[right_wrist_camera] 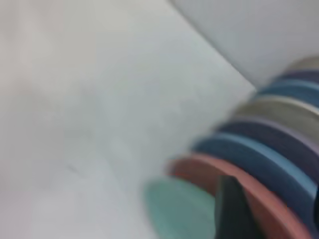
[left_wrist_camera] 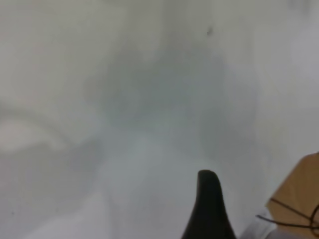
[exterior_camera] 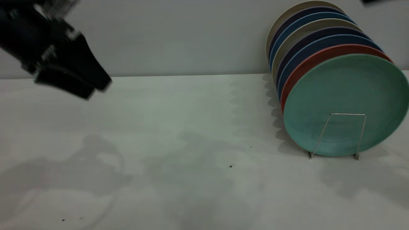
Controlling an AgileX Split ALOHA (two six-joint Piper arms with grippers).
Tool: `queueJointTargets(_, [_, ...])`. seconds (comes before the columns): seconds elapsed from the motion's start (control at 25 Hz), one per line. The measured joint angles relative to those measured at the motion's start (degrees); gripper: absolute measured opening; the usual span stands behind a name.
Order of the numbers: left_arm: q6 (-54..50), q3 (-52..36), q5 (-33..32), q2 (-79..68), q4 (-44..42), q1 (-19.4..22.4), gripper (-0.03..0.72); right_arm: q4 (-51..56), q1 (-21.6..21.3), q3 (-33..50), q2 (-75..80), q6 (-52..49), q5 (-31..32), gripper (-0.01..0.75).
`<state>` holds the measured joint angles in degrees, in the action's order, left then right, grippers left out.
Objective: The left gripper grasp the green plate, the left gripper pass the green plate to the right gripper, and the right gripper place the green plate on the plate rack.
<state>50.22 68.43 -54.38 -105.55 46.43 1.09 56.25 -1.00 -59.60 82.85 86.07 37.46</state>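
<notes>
The green plate (exterior_camera: 346, 99) stands on edge in the plate rack (exterior_camera: 348, 113), frontmost of a row of plates and leaning back on a salmon-pink plate (exterior_camera: 306, 64). It also shows in the right wrist view (right_wrist_camera: 174, 209). My left gripper (exterior_camera: 97, 91) hangs open and empty above the table at the far left; one finger (left_wrist_camera: 207, 204) shows in its wrist view. My right gripper (right_wrist_camera: 271, 219) is above the rack, open and empty, with one finger (right_wrist_camera: 230, 209) over the rims of the green and pink plates. In the exterior view only a black sliver of that arm (exterior_camera: 377, 1) shows.
Behind the pink plate stand several blue, navy and beige plates (exterior_camera: 306, 35) in the same rack, close to the back wall. The white table (exterior_camera: 191, 143) carries arm shadows and a small dark speck (exterior_camera: 230, 166). A tan surface (left_wrist_camera: 299, 194) shows beyond the table edge.
</notes>
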Motion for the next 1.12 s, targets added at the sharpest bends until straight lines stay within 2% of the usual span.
queueJointTargets(0.16, [-7.35,4.89,-6.57,8.35,-2.16,0.68,0.591,-3.27,0.0,0.0,-11.15,-23.71,12.09,0.402])
queueJointTargets(0.36, [-15.18,7.13,-11.5,21.41,-11.19,0.68,0.591,-18.6,0.0,0.0,-24.41,-46.24,26.53,0.402])
queueJointTargets(0.48, [-20.81,7.13,-12.42,28.62,-18.13,0.68,0.591,-29.61,0.0,0.27,-30.64,-59.08,31.71,0.402])
queueJointTargets(0.6, [-26.01,7.13,-12.46,33.91,-24.18,0.68,0.591,-39.09,0.0,3.43,-36.72,-68.06,33.47,0.402])
queueJointTargets(0.72, [-30.7,5.66,-12.46,38.32,-27.79,0.68,0.591,-44.32,0.0,9.06,-43.43,-70.72,33.61,0.402])
queueJointTargets(0.88, [-33.26,-2.35,-12.46,44.53,-28.91,0.68,0.591,-46.87,0.0,17.29,-52.58,-73.25,33.35,0.402])
queueJointTargets(1.12, [-33.69,-15.91,-12.32,52.78,-33.16,0.68,0.591,-53.96,0.0,26.91,-61.29,-77.77,29.4,0.402])
